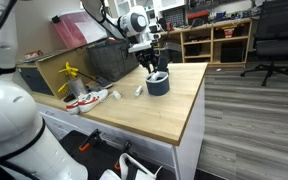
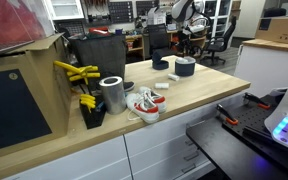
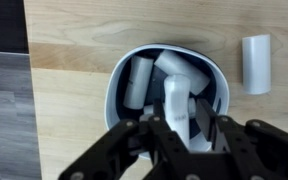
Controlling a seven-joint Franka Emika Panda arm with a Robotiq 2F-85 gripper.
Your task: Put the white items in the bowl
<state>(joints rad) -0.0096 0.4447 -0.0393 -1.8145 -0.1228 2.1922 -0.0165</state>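
Note:
The dark blue-grey bowl (image 3: 117, 80) with a pale rim fills the middle of the wrist view and holds several white stubby pieces (image 3: 139, 80). My gripper (image 3: 177, 125) hangs right over it, fingers opening on either side of one upright white piece (image 3: 177, 100). Another white piece (image 3: 256, 63) lies on the wooden table just beside the bowl. In both exterior views the gripper (image 1: 152, 62) is directly above the bowl (image 1: 158, 84) (image 2: 184, 68) near the table's far end. The loose piece (image 1: 139, 90) lies close to it.
A red-and-white shoe (image 1: 89, 99) (image 2: 144, 104) lies on the table. A metal cylinder (image 2: 111, 94) and yellow-handled tools (image 2: 76, 72) stand by a dark box. A second dark round object (image 2: 160, 63) sits near the bowl. The table edge drops to grey flooring.

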